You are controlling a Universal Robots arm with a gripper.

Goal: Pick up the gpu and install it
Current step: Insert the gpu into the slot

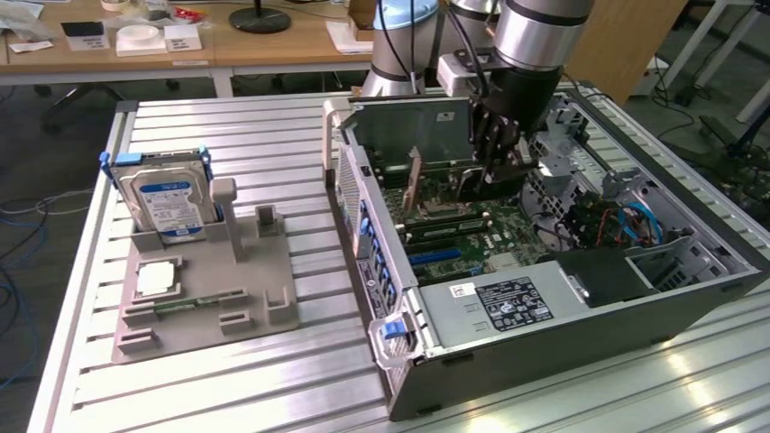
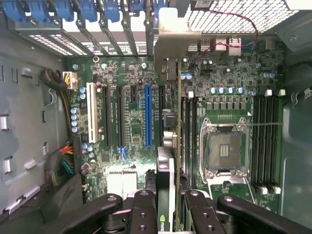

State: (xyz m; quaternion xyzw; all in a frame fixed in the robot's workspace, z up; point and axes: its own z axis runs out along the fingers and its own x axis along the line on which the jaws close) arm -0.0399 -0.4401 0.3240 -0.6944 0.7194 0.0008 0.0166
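The gpu [image 1: 409, 126] stands on edge inside the open computer case [image 1: 673, 307], its pale bracket [image 1: 334, 135] towards the case's rear wall. My gripper [image 1: 491, 167] reaches down from above and is shut on the card's end away from the bracket. In the wrist view the gpu [image 2: 167, 170] runs edge-on between my black fingers [image 2: 141, 209], and my gripper [image 2: 168, 207] is closed on it. It lies over the motherboard just beside the long blue slot [image 2: 148, 114], between that slot and the empty processor socket [image 2: 223, 151]. I cannot tell whether it is seated in a slot.
On the exterior view's left a grey fixture [image 1: 259, 307] on the aluminium table [image 1: 241, 144] holds a silver hard drive [image 1: 169, 194] upright and a small square processor chip [image 1: 157, 280]. Inside the case are a power supply [image 1: 517, 302], cables [image 1: 626, 225] and blue card latches [image 2: 83, 9].
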